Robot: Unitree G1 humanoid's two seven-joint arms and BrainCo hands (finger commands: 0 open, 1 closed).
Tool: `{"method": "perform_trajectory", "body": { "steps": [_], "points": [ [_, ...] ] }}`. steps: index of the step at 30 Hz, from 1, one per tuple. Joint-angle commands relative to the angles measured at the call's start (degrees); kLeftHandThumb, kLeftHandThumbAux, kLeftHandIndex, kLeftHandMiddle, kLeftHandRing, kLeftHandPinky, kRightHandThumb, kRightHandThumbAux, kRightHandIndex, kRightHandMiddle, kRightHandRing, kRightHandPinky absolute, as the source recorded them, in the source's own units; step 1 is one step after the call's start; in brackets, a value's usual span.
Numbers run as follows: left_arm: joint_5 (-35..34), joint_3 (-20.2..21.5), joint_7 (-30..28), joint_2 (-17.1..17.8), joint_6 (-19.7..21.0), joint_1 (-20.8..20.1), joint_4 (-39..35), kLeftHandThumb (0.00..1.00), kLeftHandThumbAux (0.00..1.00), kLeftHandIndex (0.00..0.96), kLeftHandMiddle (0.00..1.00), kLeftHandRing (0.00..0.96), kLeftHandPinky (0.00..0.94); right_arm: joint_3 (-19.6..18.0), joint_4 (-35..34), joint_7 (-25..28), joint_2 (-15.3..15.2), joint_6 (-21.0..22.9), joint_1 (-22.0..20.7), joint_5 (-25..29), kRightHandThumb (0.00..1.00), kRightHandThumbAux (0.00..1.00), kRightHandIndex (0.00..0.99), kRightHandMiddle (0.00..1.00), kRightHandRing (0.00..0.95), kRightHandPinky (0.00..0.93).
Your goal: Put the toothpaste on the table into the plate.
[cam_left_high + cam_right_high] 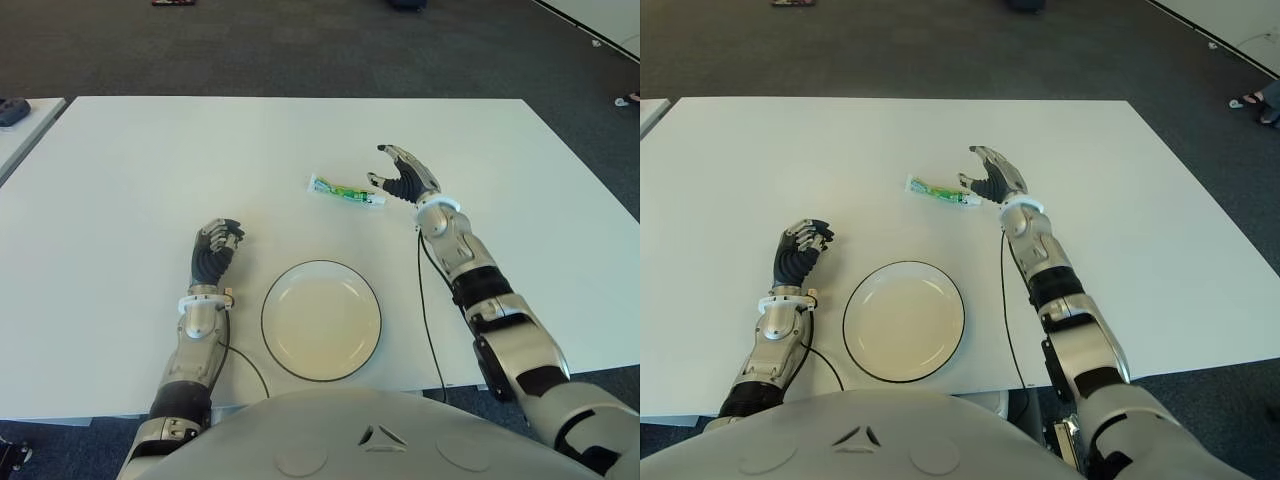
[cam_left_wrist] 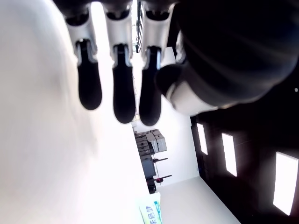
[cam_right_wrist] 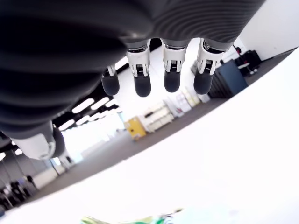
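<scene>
white plate [image 1: 321,319] holds nothing; toothpaste [image 1: 345,190] on table [image 1: 150,170].

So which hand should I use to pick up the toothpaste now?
The right. The right hand is open right at the cap end of the toothpaste, which lies on the table beyond the plate. The left hand is curled, empty, left of the plate and farther off.

I see a broad white surface [image 1: 200,150] standing on a dark grey carpeted floor [image 1: 300,45], with the edge of another white table [image 1: 25,130] at its left and a white wall [image 1: 600,20] at the far right corner. The wrist views show long ceiling lights [image 2: 229,154] and stacked boxes [image 3: 161,112] against a far wall.
</scene>
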Motion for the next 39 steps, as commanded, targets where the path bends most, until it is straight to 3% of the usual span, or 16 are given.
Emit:
{"method": "perform_trajectory", "body": {
  "steps": [1, 16, 27, 39],
  "points": [
    [0.20, 0.04, 0.33, 0.09, 0.43, -0.07, 1.71, 0.704, 0.721, 0.426, 0.499, 0.505, 0.498, 2.16, 5.30, 2.61, 1.04, 2.99, -6.82, -0.83, 0.449, 0.350, 0.000, 0.000, 0.000, 0.000],
    [-0.69, 0.47, 0.20, -0.43, 2.28, 1.23, -0.81, 0.706, 0.721, 0.426, 0.491, 0.494, 0.485, 8.85, 28.57, -0.44, 5.51, 3.50, -21.03, -2.89, 0.499, 0.280, 0.000, 0.000, 0.000, 0.000],
    [-1.00, 0.71, 0.14, -0.28, 3.43, 2.42, -3.22, 0.706, 0.720, 0.427, 0.486, 0.488, 0.484, 13.90, 36.08, -2.42, 6.83, 3.32, -23.89, -5.44, 0.484, 0.211, 0.000, 0.000, 0.000, 0.000],
    [-0.65, 0.88, 0.80, -0.54, 4.37, 3.22, -4.87, 0.708, 0.720, 0.428, 0.496, 0.499, 0.497, 19.14, 38.62, 0.00, 6.32, 3.12, -25.35, -8.42, 0.476, 0.166, 0.000, 0.000, 0.000, 0.000]
  ]
}}
